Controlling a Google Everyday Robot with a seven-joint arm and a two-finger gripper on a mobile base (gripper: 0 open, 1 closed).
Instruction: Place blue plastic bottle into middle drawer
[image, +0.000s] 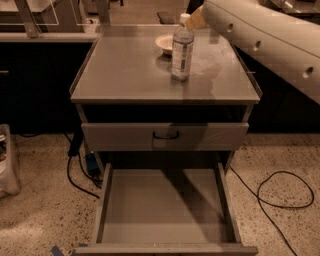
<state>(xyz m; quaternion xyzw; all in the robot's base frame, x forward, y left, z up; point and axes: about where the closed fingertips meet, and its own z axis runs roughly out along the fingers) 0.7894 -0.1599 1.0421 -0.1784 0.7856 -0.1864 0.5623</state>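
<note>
The blue plastic bottle (182, 48), clear with a white cap and a pale label, stands upright on the grey cabinet top (125, 75), right of centre towards the back. The middle drawer (103, 200) is pulled out below, with a bare flat floor and low side walls. My cream arm (265, 35) reaches in from the upper right. My gripper (196, 20) shows only as a tan end piece just right of the bottle's cap, and I cannot tell whether it touches the bottle.
A small white bowl (165, 44) sits just behind and left of the bottle. A closed drawer front with a black handle (166, 135) is above the open drawer. Black cables (280, 195) lie on the speckled floor on both sides. A white object (7, 165) stands at the left edge.
</note>
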